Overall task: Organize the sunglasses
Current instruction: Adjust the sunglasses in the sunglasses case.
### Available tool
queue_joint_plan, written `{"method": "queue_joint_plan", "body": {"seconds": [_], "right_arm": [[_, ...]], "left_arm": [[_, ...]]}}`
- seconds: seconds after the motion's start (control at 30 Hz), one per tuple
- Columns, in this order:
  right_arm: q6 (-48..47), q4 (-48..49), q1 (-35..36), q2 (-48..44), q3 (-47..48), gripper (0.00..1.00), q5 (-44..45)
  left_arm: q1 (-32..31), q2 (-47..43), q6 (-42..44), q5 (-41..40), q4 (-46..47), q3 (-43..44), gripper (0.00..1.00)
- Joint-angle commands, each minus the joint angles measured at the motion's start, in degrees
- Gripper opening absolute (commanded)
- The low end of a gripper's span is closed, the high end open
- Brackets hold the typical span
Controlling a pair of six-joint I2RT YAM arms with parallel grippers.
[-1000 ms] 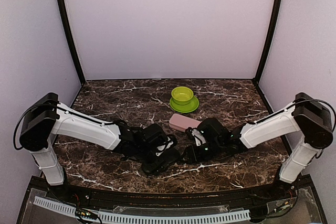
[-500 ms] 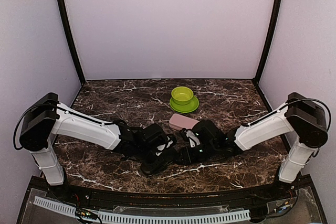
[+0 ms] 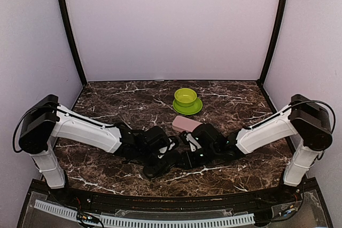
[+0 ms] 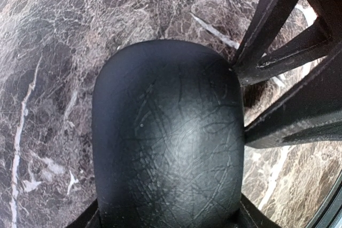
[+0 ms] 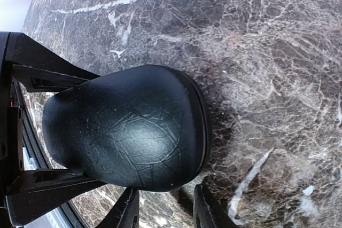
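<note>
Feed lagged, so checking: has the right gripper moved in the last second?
Yes. The right gripper has slid left toward the black case, now sitting more directly below the pink case.

black case [image 4: 165, 132], pink case [image 3: 184, 123], green bowl [image 3: 185, 97], brown white-veined table [image 3: 117, 100]

— Any words, labels or numbers to read here?
— None that I can make out. The black case [image 4: 165, 132] shows only creased grain.
— And the pink case [image 3: 187, 123], or the green bowl [image 3: 185, 97] at the far side?
— Too small to tell.
</note>
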Motion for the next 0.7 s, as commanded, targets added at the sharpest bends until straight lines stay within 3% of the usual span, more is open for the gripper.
{"method": "queue_joint_plan", "body": {"seconds": [0.0,0.67], "right_arm": [[-1.0,-5.1,1.0,2.9,-0.4,0.35,3.6],[1.7,2.1,1.1,-1.4,-6.0,0.21,13.3]], "left_arm": [[-0.3,-2.3,-0.9,3.3,2.1,-1.0,0.36],[-0.4,-1.3,1.4,9.0,1.7,-1.0,0.38]]}}
